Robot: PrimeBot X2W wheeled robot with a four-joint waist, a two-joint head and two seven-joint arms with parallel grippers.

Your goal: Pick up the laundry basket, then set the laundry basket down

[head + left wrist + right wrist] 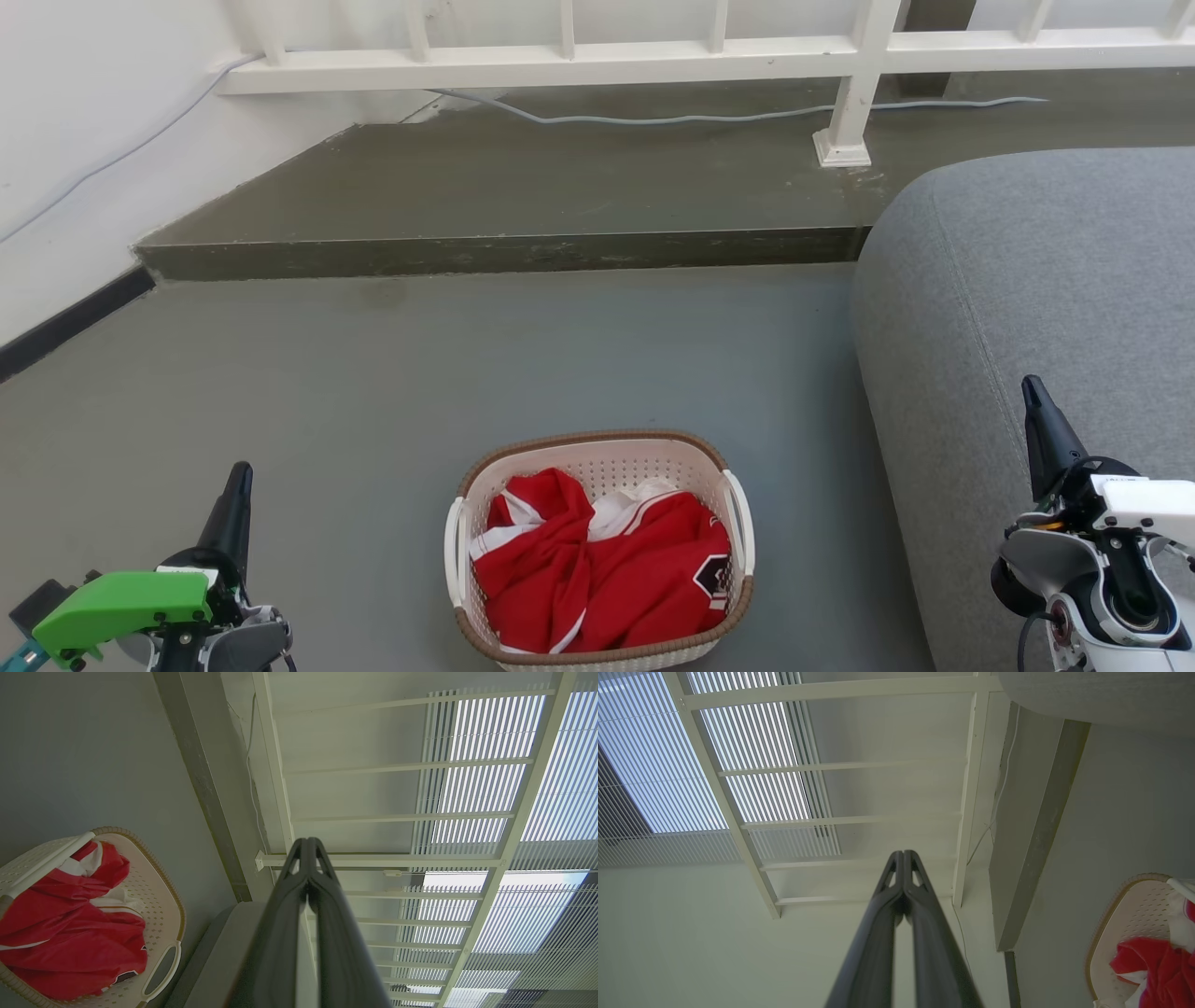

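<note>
**Basket sits on floor between two closed grippers**

We see a grey floor, with a grey sofa on our right and a white railing on the raised step beyond. The laundry basket stands on the floor near the sofa, red-and-white clothing heaped inside. Our left gripper and right gripper hover well apart from it, each with fingers pressed together on nothing.

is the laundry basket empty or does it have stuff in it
Not empty: the laundry basket stands upright on the floor with crumpled red-and-white clothing piled inside.
</note>
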